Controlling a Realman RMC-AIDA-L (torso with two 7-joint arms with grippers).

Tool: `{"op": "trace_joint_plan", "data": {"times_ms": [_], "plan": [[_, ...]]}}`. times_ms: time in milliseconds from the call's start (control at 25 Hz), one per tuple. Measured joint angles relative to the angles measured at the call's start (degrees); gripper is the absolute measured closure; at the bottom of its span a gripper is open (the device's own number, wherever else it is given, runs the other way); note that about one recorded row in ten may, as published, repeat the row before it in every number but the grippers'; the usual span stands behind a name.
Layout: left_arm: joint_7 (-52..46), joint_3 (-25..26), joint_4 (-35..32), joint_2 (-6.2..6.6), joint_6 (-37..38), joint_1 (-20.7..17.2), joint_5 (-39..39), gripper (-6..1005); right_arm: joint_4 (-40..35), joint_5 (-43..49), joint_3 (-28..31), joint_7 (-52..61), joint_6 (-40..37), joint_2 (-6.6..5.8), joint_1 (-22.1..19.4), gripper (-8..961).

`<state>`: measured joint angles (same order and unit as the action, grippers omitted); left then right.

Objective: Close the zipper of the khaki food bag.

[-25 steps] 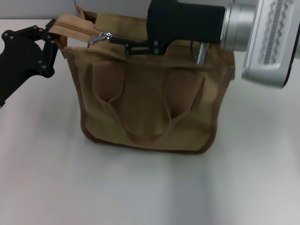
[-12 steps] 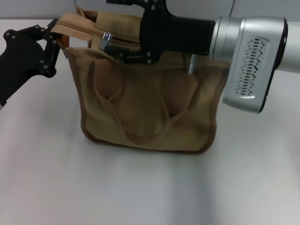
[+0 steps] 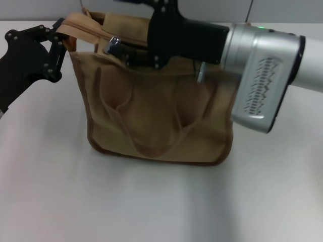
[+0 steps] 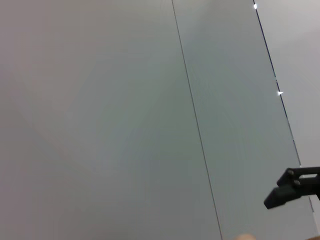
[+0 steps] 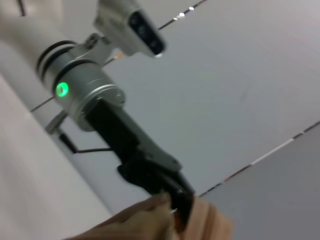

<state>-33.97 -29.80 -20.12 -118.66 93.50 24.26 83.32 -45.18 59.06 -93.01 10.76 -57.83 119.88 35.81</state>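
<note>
The khaki food bag [image 3: 156, 116] stands upright on the table in the head view, handles hanging down its front. Its zipper [image 3: 83, 31] runs along the top, and the silver pull tab [image 3: 112, 44] stands up near the left end. My left gripper [image 3: 59, 39] is shut on the fabric end of the zipper at the bag's top left corner; the right wrist view shows that same left gripper [image 5: 172, 197] gripping khaki cloth [image 5: 150, 220]. My right gripper [image 3: 120, 26] reaches over the bag's top from the right, open. Its lower finger [image 3: 132, 55] lies right beside the pull tab.
The white table [image 3: 151, 201] spreads in front of and beside the bag. The right arm's silver wrist [image 3: 262, 75] hangs over the bag's right side. A grey wall [image 4: 125, 110] fills the left wrist view, with a black gripper part [image 4: 292, 187] at one edge.
The right arm has swung leftward and rolled over the bag's top. The pull tab has tipped from lying flat to standing up and shifted slightly right. The left gripper has held still.
</note>
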Motion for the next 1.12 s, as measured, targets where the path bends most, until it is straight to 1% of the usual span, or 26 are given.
{"op": "trace_joint_plan", "data": {"times_ms": [40,160,240,280,360,520,560,640,720,840,880,960,1120], "plan": [[-0.02,0.0,0.0,0.0,0.13,0.0,0.0,979,0.07,-2.66,0.05,0.33,-1.15,0.0,-1.07,139],[-0.03,0.01,0.0,0.0,0.24,0.0,0.0,979,0.13,-4.09,0.48,2.21,-3.1,0.0,-2.27,140],[-0.03,0.04,0.0,0.0,0.28,0.0,0.0,979,0.22,-4.59,1.28,6.4,-5.63,0.0,-3.38,140],[-0.04,0.06,0.0,0.0,0.29,0.03,0.0,979,0.45,-4.64,2.07,10.34,-7.64,-0.03,-3.86,140],[-0.04,0.1,0.0,0.0,0.29,0.1,0.0,979,0.86,-4.68,4.41,19.67,-11.08,-0.18,-4.45,140],[-0.04,0.16,0.0,0.0,0.37,0.29,0.0,979,1.78,-4.45,9.8,47.44,-16.35,-0.76,-4.06,140],[-0.04,0.17,0.0,0.01,0.42,0.36,0.0,979,1.89,-4.14,11.36,55.19,-17.23,-1.07,-3.6,140],[-0.04,0.09,0.0,0.0,0.47,0.5,0.0,979,2.12,-2.06,14.83,70.55,-18.78,-2.4,-2.11,140],[-0.04,0.04,0.0,0.0,0.61,0.59,0.0,979,3.2,2.2,17.81,85.68,-20.99,-4.38,0.68,140],[-0.04,0.02,0.0,0.01,0.75,0.6,0.0,979,6.44,9.72,20.26,100.66,-24.22,-7.28,5.95,140],[-0.04,0.01,0.0,0.01,0.77,0.61,0.0,979,7.56,12.42,20.58,104.24,-25.03,-7.96,7.69,140],[-0.03,0.01,0.0,0.01,0.79,0.61,0.0,979,8.49,17.13,20.77,108.32,-25.68,-8.53,10.15,140],[-0.03,0.03,-0.08,0.05,0.85,0.61,0.0,979,8.54,26.11,20.83,115.0,-25.71,-8.68,14.76,139]]}}
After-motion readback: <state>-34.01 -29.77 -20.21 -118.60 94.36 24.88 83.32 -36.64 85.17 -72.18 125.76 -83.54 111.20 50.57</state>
